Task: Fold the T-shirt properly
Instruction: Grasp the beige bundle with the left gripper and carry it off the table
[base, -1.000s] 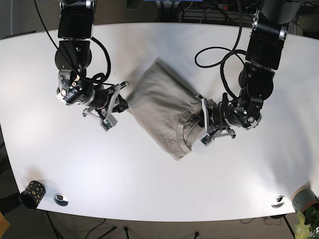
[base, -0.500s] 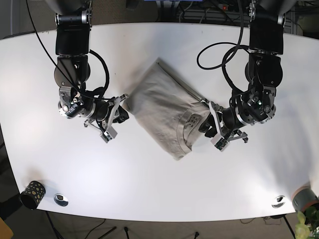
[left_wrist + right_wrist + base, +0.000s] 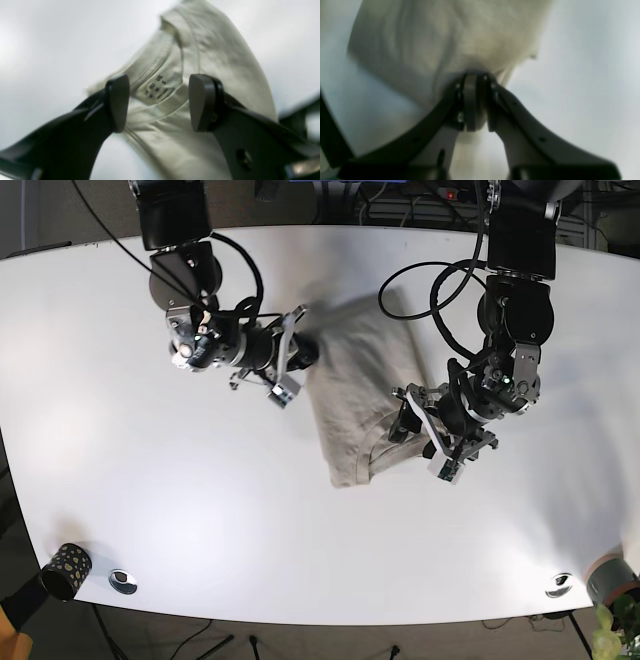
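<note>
The left gripper (image 3: 158,102) stands with its two dark fingers (image 3: 117,102) well apart, nothing between them. Behind the gap lies the pale T-shirt (image 3: 212,62), slightly blurred, spread on the white desk (image 3: 50,37). Its ribbed collar (image 3: 152,67) shows between the fingers, with a small printed label (image 3: 157,88) just inside it. The cloth narrows toward the top of the view.

Patterned cup (image 3: 65,568), white table (image 3: 200,510)
</note>
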